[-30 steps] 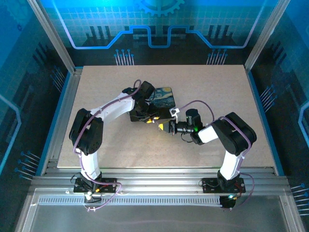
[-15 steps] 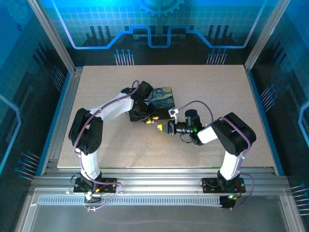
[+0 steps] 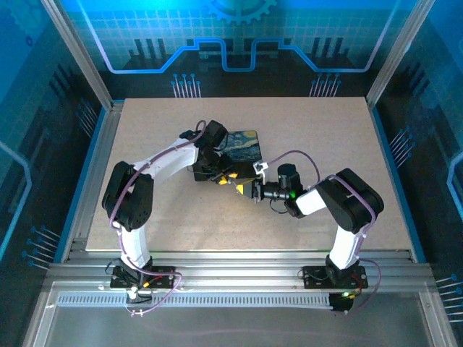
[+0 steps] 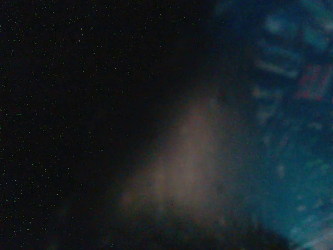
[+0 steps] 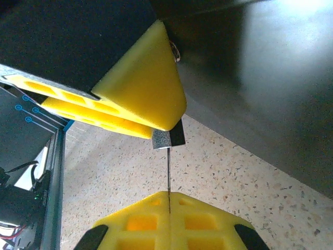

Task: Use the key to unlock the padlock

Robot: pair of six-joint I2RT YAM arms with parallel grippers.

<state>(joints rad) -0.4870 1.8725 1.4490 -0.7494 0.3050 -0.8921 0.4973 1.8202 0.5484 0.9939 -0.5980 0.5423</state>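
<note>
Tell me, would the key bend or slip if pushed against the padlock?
The key looks very thin edge-on, so it may flex sideways against the padlock. The right gripper pinches only its end between foam-like fingers, so it could pivot or slip.

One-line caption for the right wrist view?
Right gripper, shut on the key, aims it at the padlock pinched by the left gripper.

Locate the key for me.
In the right wrist view the key sticks up from the shut right gripper, its tip meeting the padlock pinched in the left gripper.
</note>
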